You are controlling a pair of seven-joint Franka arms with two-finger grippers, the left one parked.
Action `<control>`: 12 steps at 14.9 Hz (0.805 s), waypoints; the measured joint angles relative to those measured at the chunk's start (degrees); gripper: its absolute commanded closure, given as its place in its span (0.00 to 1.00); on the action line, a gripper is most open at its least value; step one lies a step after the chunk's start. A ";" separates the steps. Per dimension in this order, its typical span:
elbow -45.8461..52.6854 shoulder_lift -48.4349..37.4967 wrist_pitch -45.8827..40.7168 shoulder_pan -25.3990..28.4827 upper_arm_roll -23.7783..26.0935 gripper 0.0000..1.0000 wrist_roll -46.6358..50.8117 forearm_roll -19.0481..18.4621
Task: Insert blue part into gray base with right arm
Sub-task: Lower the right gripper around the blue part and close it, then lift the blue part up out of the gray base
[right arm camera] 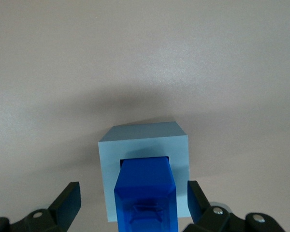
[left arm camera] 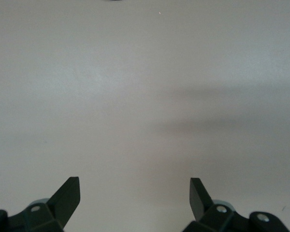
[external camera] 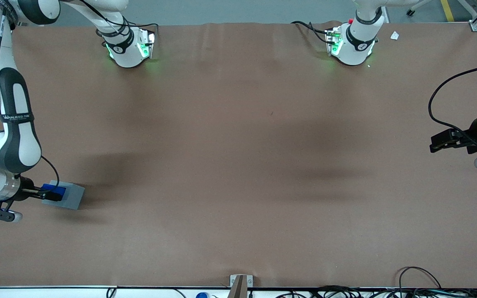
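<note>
The gray base sits on the brown table at the working arm's end, in the half near the front camera. The blue part stands on it, and in the right wrist view its lower end is inside the square recess of the base, with the blue block rising toward the camera. The gripper hangs just above the base. Its 2 fingers are spread, 1 on each side of the part, with a gap visible between each pad and the blue faces, so they pinch nothing. The part looks placed but is not held yet. How deep it sits cannot be told from these views. It seems to fill the recess squarely, without obvious tilt. The next move calls for closing the fingers of the right arm around the blue part.
</note>
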 measured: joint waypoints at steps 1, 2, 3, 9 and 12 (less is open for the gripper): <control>0.00 0.00 -0.05 0.00 0.00 0.15 -0.01 0.00; 0.00 0.00 -0.10 -0.01 0.00 0.17 -0.06 -0.01; 0.00 0.00 -0.11 -0.02 0.00 0.19 -0.21 -0.02; 0.00 0.00 -0.18 -0.26 -0.12 0.27 -1.55 -0.04; 0.00 0.02 -0.20 -0.46 -0.23 0.36 -2.46 -0.04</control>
